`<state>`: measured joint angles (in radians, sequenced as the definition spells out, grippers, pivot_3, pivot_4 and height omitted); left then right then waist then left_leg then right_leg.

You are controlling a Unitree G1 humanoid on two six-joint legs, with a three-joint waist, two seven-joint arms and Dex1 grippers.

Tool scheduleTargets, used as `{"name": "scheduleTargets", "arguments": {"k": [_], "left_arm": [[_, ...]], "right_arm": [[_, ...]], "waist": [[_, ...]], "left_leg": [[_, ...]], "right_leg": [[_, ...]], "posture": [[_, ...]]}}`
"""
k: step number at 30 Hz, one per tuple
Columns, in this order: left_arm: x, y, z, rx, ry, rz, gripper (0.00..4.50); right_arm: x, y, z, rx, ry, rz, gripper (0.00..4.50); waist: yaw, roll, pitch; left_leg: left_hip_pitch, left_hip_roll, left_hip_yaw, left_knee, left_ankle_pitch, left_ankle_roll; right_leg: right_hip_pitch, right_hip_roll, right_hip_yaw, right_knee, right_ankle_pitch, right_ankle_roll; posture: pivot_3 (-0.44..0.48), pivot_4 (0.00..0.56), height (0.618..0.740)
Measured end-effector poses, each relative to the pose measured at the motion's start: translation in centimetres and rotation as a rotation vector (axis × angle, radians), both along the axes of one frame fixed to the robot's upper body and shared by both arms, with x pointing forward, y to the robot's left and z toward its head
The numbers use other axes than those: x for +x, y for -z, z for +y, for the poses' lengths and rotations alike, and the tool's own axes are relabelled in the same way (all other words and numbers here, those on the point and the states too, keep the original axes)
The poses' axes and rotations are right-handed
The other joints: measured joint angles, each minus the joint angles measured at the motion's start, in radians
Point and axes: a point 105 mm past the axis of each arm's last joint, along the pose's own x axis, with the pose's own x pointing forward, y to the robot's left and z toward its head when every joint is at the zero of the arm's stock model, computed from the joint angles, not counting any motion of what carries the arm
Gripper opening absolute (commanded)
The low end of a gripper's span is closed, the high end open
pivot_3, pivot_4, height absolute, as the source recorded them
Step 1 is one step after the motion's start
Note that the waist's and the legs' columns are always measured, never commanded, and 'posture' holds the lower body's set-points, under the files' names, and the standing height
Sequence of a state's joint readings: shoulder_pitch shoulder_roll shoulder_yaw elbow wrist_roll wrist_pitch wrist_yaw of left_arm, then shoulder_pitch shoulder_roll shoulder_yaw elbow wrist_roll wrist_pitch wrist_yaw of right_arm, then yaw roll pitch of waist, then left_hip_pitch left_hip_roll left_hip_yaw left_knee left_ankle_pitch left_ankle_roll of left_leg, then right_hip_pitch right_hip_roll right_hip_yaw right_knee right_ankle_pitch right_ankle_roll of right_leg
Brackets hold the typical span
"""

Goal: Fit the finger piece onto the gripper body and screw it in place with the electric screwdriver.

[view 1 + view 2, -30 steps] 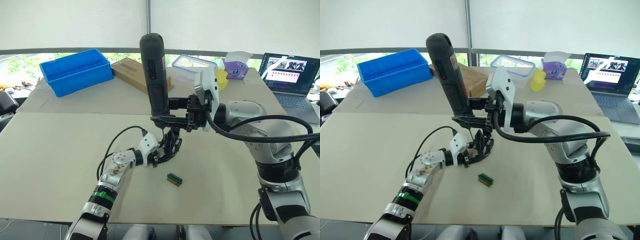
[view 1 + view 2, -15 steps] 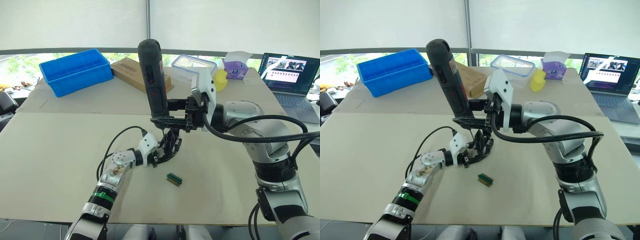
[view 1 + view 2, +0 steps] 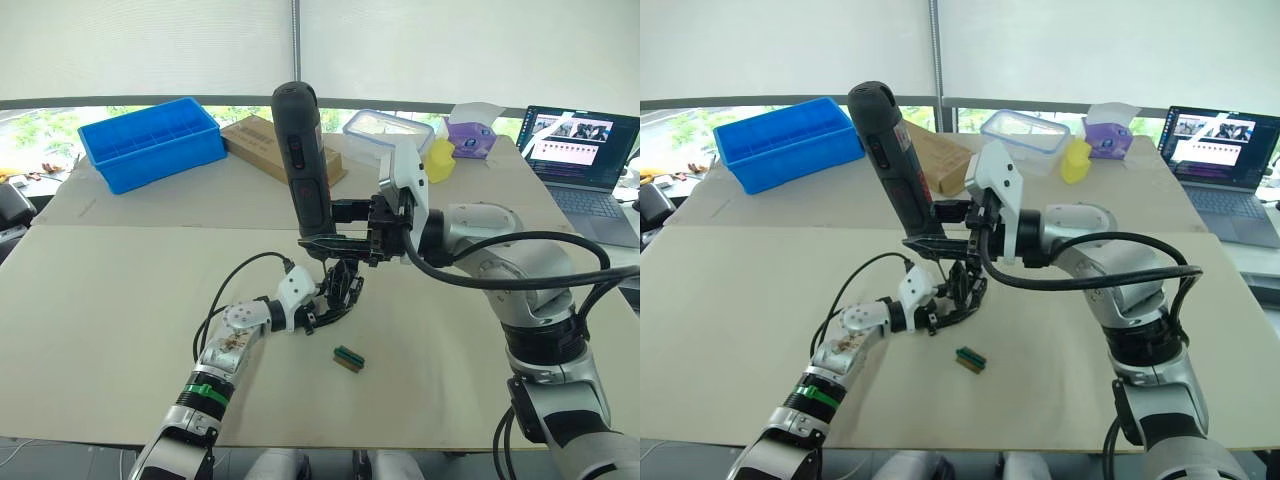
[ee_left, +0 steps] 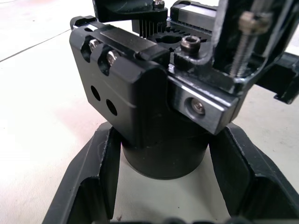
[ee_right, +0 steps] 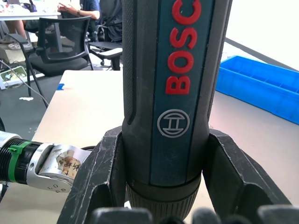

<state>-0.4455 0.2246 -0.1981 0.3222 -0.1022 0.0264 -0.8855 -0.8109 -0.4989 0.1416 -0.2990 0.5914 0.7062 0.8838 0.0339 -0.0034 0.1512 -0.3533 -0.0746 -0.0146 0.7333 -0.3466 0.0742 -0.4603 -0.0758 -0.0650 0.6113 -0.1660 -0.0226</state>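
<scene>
On the table my left gripper (image 3: 325, 308) is shut on the round base of the gripper body (image 3: 340, 288), which stands upright. In the left wrist view both fingers (image 4: 93, 177) hug that base (image 4: 163, 154), under a black block (image 4: 121, 79) with two screw heads and two holes. The finger piece cannot be told apart from the body's black parts. My right gripper (image 3: 345, 228) is shut on the electric screwdriver (image 3: 303, 160). The tool stands nearly upright, top leaning left, with its lower end just above the body. Its blue-black casing (image 5: 177, 70) carries red lettering.
A small green-and-brown block (image 3: 348, 357) lies on the table in front of the body. At the back stand a blue bin (image 3: 150, 140), a cardboard box (image 3: 262, 138), a clear container (image 3: 385, 128), yellow (image 3: 440, 158) and purple (image 3: 470, 135) items and a laptop (image 3: 585, 150).
My right arm has lowered the screwdriver slightly, and its top leans a little more left. The left gripper and the gripper body have stayed put.
</scene>
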Motion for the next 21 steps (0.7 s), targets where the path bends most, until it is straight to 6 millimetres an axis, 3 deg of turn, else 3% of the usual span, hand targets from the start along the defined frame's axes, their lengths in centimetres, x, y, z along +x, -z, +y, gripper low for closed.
{"name": "scheduleTargets", "arguments": {"k": [21], "left_arm": [[-0.03,-0.02,-0.15,-0.004,0.002,0.0,2.26]], "right_arm": [[0.06,0.14,-0.12,-0.02,-0.006,-0.004,1.92]], "waist": [[0.0,0.0,0.0]], "left_leg": [[0.0,0.0,0.0,0.0,0.0,0.0]], "right_leg": [[0.0,0.0,0.0,0.0,0.0,0.0]], "posture": [[0.0,0.15,0.74]]}}
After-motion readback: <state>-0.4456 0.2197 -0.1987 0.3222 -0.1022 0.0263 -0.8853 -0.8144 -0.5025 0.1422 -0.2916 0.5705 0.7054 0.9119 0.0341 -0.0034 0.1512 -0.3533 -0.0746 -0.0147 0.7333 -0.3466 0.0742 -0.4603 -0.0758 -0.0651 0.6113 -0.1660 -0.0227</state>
